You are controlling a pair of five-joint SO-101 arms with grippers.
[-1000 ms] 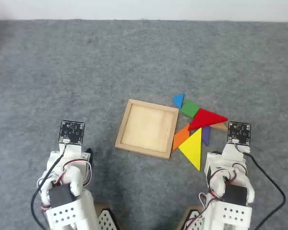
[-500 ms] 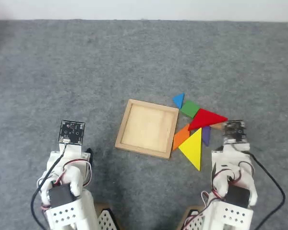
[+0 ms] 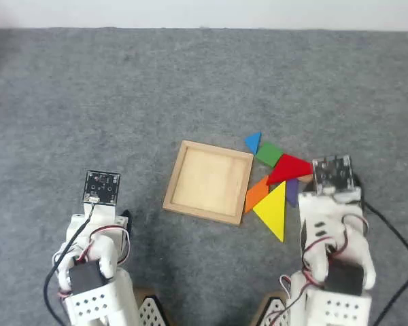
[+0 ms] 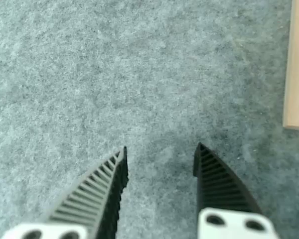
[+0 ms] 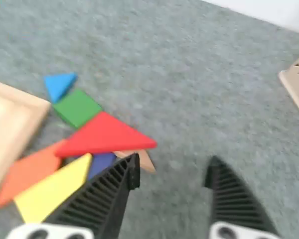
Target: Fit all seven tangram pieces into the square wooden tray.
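The square wooden tray [image 3: 211, 182] lies on the grey felt with nothing in it. Right of it the pieces cluster: blue triangle [image 3: 253, 141], green square [image 3: 268, 153], red triangle [image 3: 291, 168], orange piece [image 3: 256, 193], yellow triangle [image 3: 274, 210], purple piece [image 3: 292, 193]. My right arm [image 3: 330, 217] stands at the cluster's right edge, its wrist board over the red triangle's tip. My right gripper [image 5: 174, 160] is open above the felt beside a tan piece [image 5: 145, 161] and the red triangle [image 5: 104, 134]. My left gripper [image 4: 161, 152] is open over bare felt, left of the tray's edge [image 4: 296, 74].
My left arm [image 3: 95, 238] stands at the near left, well away from the tray. A pale perforated board [image 5: 296, 84] lies off to the side in the right wrist view. Grey felt stretches open behind and left of the tray.
My right arm has moved away from its base toward the piece cluster; its wrist board now covers the red triangle's right tip. The left arm and all pieces have kept still.
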